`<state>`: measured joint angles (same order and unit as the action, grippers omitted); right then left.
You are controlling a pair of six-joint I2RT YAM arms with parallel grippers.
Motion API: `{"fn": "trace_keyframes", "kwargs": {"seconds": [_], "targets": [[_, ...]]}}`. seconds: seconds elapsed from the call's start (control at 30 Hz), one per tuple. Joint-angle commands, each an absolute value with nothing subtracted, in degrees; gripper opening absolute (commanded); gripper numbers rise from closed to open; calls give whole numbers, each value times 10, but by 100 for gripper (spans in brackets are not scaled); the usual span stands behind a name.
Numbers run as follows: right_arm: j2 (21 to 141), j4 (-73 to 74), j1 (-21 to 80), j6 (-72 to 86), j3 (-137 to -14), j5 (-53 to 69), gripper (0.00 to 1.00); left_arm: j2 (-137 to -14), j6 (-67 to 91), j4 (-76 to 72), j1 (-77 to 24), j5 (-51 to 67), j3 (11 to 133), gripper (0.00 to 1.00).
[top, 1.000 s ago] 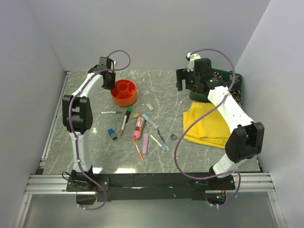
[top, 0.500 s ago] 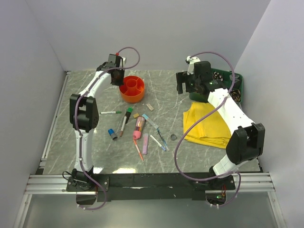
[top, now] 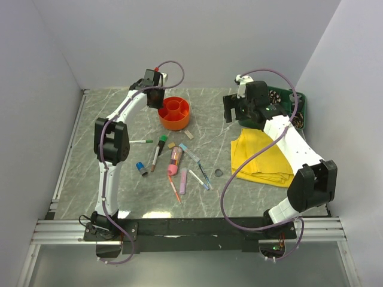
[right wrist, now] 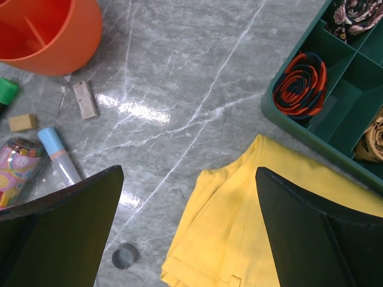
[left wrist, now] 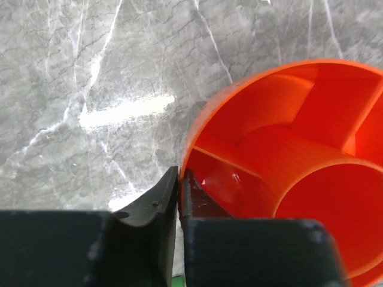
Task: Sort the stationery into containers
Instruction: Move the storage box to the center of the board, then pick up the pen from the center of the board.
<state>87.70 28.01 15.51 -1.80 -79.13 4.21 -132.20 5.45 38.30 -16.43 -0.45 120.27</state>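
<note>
- Closest to the arm bases, one red pen [top: 175,190] and one pale pink stick [top: 183,184] lie side by side on the grey marbled bench [top: 203,107], at 6 o'clock from the pink tube.
- One white pen [top: 196,179] and one blue pen [top: 204,174] lie close together at 4 o'clock from the tube. A single dark disc [top: 218,173] sits just beside them at 3 o'clock, near the cloth's edge.
- One blue cap [top: 141,168] lies apart at 8 o'clock from the tube.
- The one pink tube [top: 175,158] has a patterned body and lies lengthwise in the middle of the scatter.
- Two markers flank it: a green-capped marker [top: 158,150] at 9 o'clock and a light-blue-capped marker [top: 190,150] at 2 o'clock. A thin green-capped pen [top: 142,142] at 10 o'clock is partly hidden by the left arm [top: 111,142].
- There are two small erasers: a tan eraser [top: 171,145] at 12 o'clock and a whitish eraser [top: 188,134] at 1 o'clock.
- One folded yellow cloth [top: 260,155] lies at 3 o'clock.
- One round orange organiser [top: 175,112], with a centre cup and ring compartments, stands at 12 o'clock from the scatter.
- The left gripper [left wrist: 179,176] is pinching its rim at the 10 o'clock side, one finger inside a ring compartment and one outside.
- The right gripper [right wrist: 188,173] is spread wide with nothing between its fingers, above the cloth's far corner.
- One green tray [right wrist: 353,89] stands at the far right, with three rolled fabric strips [right wrist: 302,84] visible in separate cells.
</note>
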Motion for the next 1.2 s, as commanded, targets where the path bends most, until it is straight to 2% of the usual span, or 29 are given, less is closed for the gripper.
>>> {"fn": "trace_keyframes", "kwargs": {"seconds": [0.0,0.03,0.07,0.13,0.17,0.27,0.37,0.43,0.53,0.57,0.67,1.17], "targets": [[848,279,159,-33,-789,60,100,-1324,68,358,-167,2,1234,19],[849,279,158,-34,-789,62,100,-1321,66,358,-166,2,1234,23],[850,283,159,-37,-789,68,100,-1319,66,360,-166,2,1234,33],[852,287,158,-40,-793,73,100,-1305,62,363,-167,2,1234,47],[853,290,158,-44,-795,77,100,-1299,61,369,-166,2,1234,58],[856,296,159,-45,-802,91,100,-1246,54,382,-163,-11,1206,70],[857,296,162,-44,-802,95,100,-1160,51,378,-155,-10,1154,78],[858,294,163,-41,-801,97,100,-1103,42,371,-152,4,1080,77],[860,292,169,-38,-802,98,100,-1064,24,359,-155,18,978,68],[862,292,170,-38,-802,98,100,-1061,24,359,-156,19,945,62],[864,289,175,-38,-805,97,100,-1064,25,370,-159,35,916,58],[817,280,180,-45,-741,84,100,-1083,-29,283,-224,2,828,59]]}}
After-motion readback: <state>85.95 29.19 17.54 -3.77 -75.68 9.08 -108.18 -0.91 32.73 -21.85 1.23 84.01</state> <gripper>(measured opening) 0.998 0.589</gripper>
